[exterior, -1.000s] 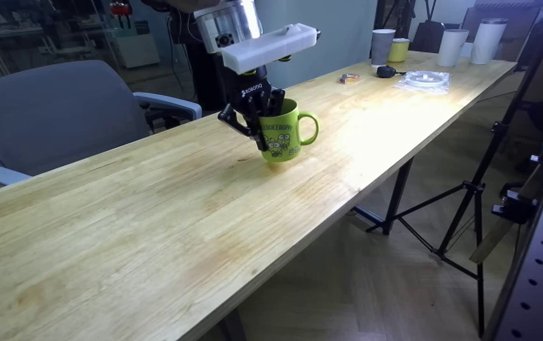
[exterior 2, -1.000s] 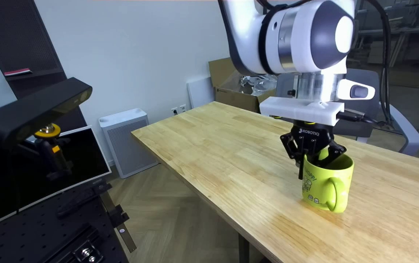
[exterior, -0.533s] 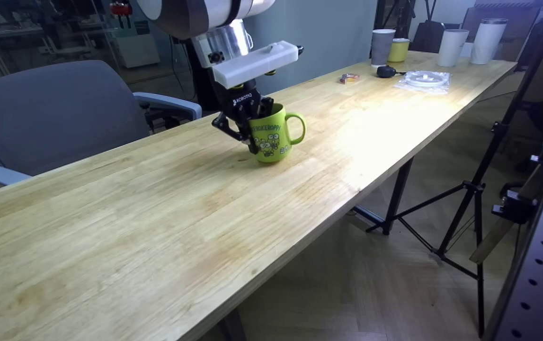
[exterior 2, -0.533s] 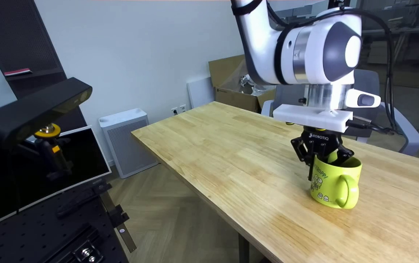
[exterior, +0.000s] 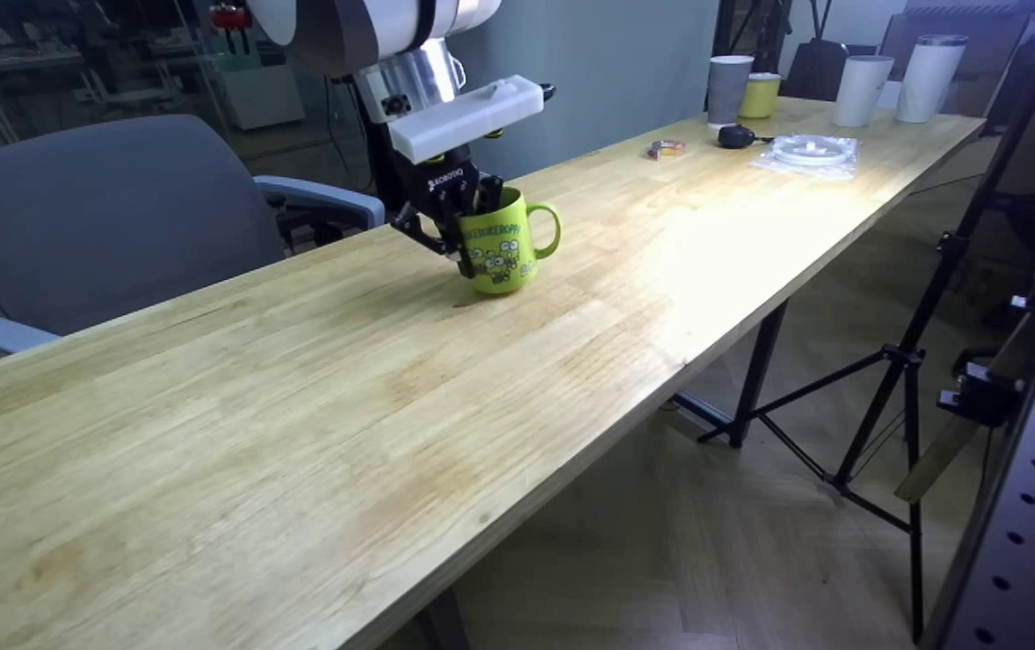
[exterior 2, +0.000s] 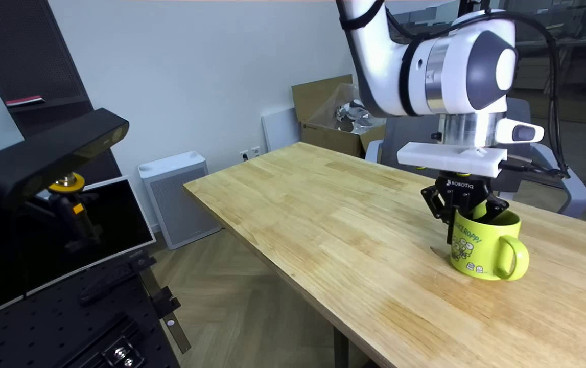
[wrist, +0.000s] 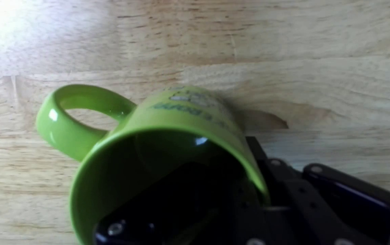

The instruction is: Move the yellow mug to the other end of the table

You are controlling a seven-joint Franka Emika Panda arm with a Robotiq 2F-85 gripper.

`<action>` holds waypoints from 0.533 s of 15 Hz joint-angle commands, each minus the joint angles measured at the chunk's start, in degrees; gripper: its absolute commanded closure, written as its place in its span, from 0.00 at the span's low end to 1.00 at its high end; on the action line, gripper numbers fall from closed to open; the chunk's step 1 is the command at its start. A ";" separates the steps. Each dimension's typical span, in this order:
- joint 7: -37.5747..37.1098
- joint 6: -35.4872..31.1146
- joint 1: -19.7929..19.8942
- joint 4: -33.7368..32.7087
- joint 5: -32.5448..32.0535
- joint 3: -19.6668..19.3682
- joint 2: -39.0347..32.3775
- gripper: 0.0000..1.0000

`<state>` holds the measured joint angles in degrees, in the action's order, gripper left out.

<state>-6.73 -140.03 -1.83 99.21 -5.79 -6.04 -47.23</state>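
Yellow mug [exterior 2: 483, 249], wall within claw [exterior 2: 459, 225]

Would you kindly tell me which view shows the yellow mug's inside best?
The wrist view, since it looks down into the yellow mug, though the tool hides part of its inside. Both exterior views, at a slant, show only some inner wall beside the tool.

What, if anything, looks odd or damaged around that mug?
One thing: in the wrist view, a brown, pointed mark shows on the table right by the yellow mug, dark against pale wood. It may just be a knot. I see no spill.
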 commanded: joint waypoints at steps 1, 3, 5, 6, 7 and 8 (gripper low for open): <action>-2.57 1.35 -1.22 -5.80 -0.54 -1.20 -2.94 0.97; -3.10 0.97 -1.66 -7.05 -0.74 -1.59 -3.84 0.97; -3.67 0.74 -1.84 -8.38 -0.63 -1.80 -4.77 0.97; -3.99 0.68 -1.98 -8.93 -0.62 -1.94 -5.10 0.97; -4.19 0.54 -2.07 -9.35 -0.59 -1.99 -5.39 0.97; -4.50 0.21 -2.21 -9.64 -0.63 -2.10 -5.64 0.97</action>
<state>-8.44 -140.02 -2.92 93.16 -5.85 -7.19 -50.70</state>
